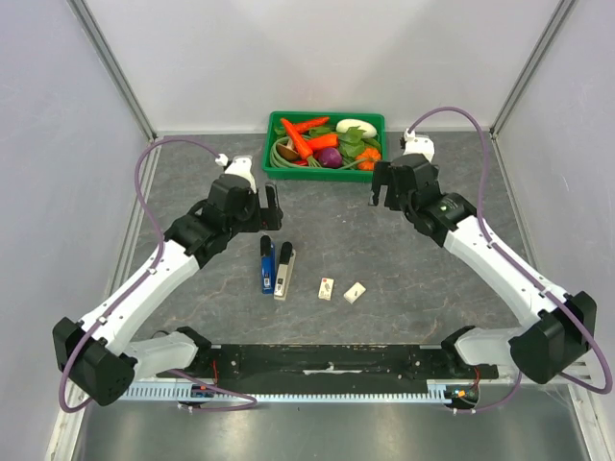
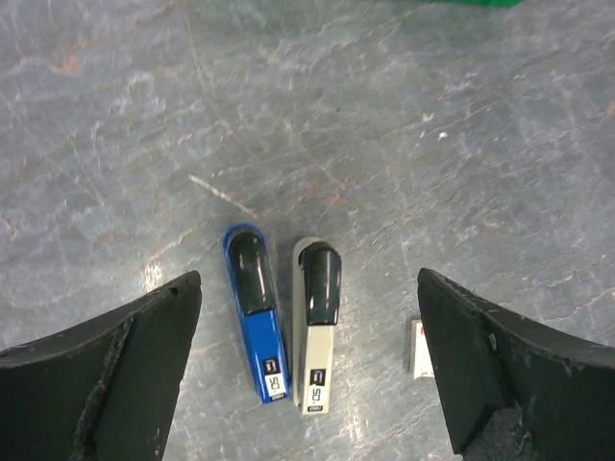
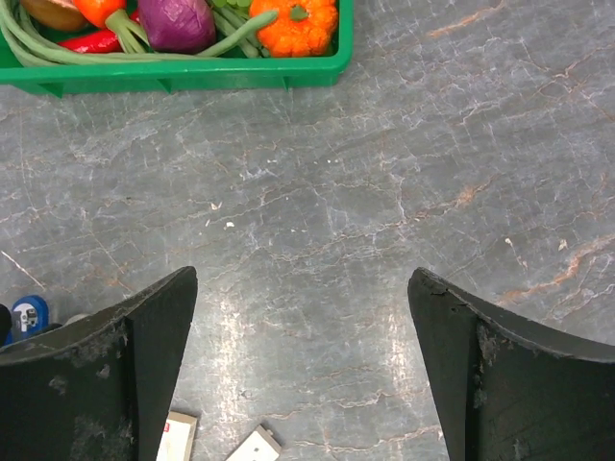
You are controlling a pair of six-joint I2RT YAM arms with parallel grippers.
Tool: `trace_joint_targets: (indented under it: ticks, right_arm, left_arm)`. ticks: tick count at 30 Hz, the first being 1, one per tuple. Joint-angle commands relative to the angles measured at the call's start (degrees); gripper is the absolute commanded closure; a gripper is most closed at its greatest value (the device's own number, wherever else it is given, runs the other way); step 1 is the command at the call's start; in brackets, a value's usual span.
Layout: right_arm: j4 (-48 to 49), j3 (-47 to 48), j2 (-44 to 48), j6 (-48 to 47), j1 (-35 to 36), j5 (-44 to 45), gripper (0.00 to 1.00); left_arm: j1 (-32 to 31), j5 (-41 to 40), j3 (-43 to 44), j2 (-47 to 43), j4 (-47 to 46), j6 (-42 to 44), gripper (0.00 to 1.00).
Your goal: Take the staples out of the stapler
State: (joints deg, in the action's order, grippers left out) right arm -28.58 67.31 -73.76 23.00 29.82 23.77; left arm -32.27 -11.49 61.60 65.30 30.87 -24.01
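The left gripper (image 2: 307,285) is hovering released, with the stapler (image 2: 317,331) lying centred below its spread jaws for grasping. The right gripper (image 3: 302,288) is hanging released too.

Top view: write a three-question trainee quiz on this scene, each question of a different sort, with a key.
1. True or false: the cream-white stapler lies beside the blue stapler, on its right in the top view.
2. Which gripper hangs nearer the two staplers? A) left gripper B) right gripper C) both equally near
3. Fill in: the vegetables sit in a ____ tray.
Key: 1 true; 2 A; 3 green.
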Motion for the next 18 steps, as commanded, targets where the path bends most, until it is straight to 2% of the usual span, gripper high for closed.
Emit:
trace_joint_targets:
  ticks: [1, 6, 11, 18]
  right_arm:
    - [-3.32, 5.72, -2.26, 0.47, -0.03, -1.79, 0.02]
    - [-1.49, 2.23, -0.87, -2.61, 0.23, -6.1, 0.02]
    - [-1.48, 0.37, -0.51, -3.93, 0.5, -8.56, 0.02]
    - [-1.66, -0.07, -0.86, -4.37, 1.64, -11.46, 0.02]
  left_arm:
    - [-0.16, -5.11, -2.54, 2.46, 3.58, -5.69, 0.0]
    - [-0.16, -11.01, -4.21, 7.2, 4.11, -9.56, 0.04]
    - [0.01, -10.31, -4.65, 12.48, 3.67, -10.44, 0.07]
    - [-0.07, -11.1, -6.23, 15.47, 2.35, -10.88, 0.11]
